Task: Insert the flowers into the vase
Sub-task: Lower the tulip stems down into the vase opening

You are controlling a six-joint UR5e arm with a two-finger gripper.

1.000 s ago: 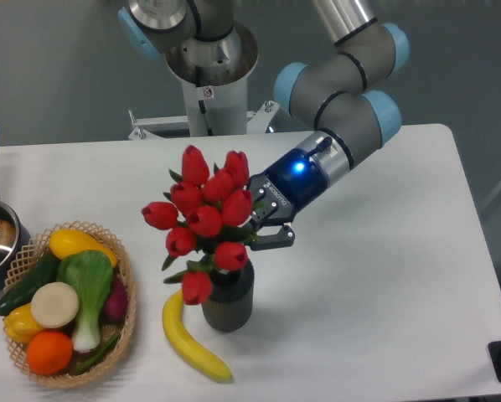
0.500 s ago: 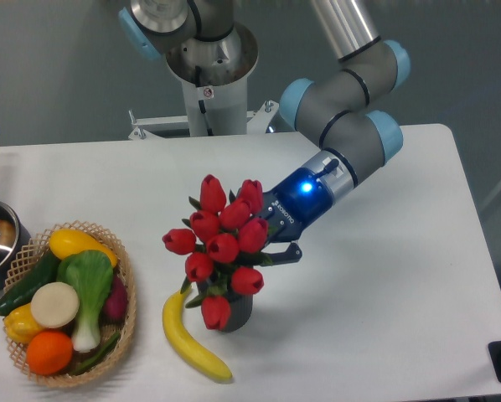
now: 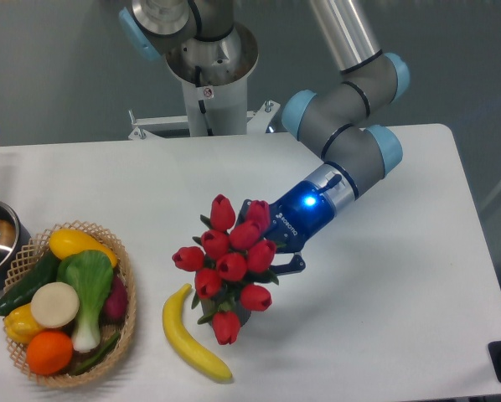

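White lettering runs along the black two-finger gripper (image 3: pixel 271 251), too small to read; its fingers are pinched on the stems of the bunch of red artificial tulips with green leaves (image 3: pixel 231 266); the buds hide nearly all of the short dark grey ribbed vase (image 3: pixel 244 316), beside a yellow banana (image 3: pixel 189 337) on the white table (image 3: pixel 384 293).

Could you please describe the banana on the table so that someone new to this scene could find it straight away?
Start at the wicker basket of vegetables on the table's left side. Just right of it, lying bare on the white table, is the banana, directly left of and below the red tulips. It is the only long, curved yellow thing outside the basket.
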